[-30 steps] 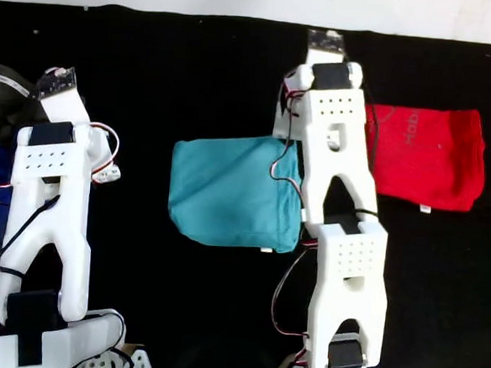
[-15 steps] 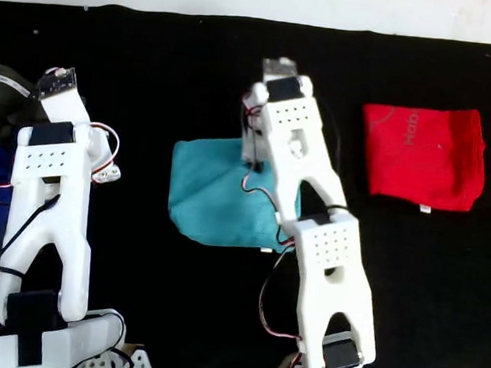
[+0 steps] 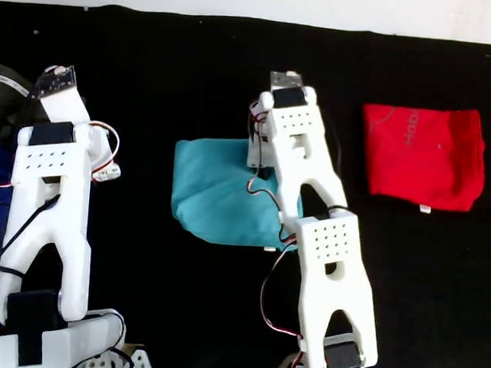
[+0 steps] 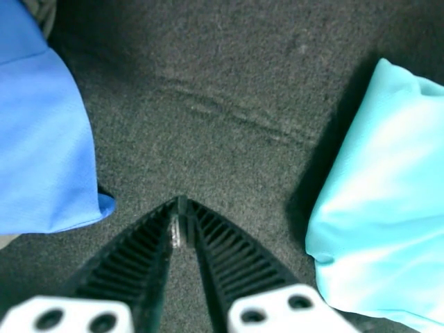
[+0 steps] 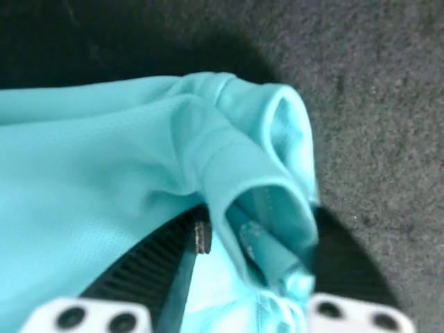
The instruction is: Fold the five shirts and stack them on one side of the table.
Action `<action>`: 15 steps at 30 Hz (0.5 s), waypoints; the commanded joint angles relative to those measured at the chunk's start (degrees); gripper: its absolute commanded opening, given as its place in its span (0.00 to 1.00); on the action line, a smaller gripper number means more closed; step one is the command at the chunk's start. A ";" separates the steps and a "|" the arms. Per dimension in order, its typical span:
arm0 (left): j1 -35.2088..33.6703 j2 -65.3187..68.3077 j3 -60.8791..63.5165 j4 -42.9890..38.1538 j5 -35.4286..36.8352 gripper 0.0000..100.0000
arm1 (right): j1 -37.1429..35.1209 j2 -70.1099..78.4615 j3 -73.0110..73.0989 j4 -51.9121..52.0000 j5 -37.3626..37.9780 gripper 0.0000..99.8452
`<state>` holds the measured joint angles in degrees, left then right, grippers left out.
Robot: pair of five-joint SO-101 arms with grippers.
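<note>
Faint lettering point(image 3: 408, 128), paler than the cloth, is showing on the red shirt point(image 3: 423, 156) near its far edge, running sideways in the high view. Its characters are too small to make out. A small white tag point(image 3: 425, 208) is lying at that shirt's near hem, and a second white tag point(image 3: 267, 249) is peeking from under the teal shirt point(image 3: 220, 191). Nothing is reading legibly on either.
</note>
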<state>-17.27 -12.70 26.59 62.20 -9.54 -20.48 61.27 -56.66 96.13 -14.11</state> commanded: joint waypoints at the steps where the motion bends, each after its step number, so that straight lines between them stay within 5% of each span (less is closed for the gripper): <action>1: -0.48 -0.31 -0.75 -0.88 -0.35 0.01 | 1.36 1.71 0.31 1.63 3.43 0.02; 9: -0.57 -0.31 -0.31 -0.88 -0.35 0.01 | 11.30 -1.54 -14.46 5.05 7.30 0.01; 15: -0.48 -0.31 -0.48 -0.97 -0.35 0.01 | 16.84 -15.78 -8.04 5.05 17.05 0.01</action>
<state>-17.27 -12.70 26.59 62.20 -9.54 -6.24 55.56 -66.59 100.53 -2.15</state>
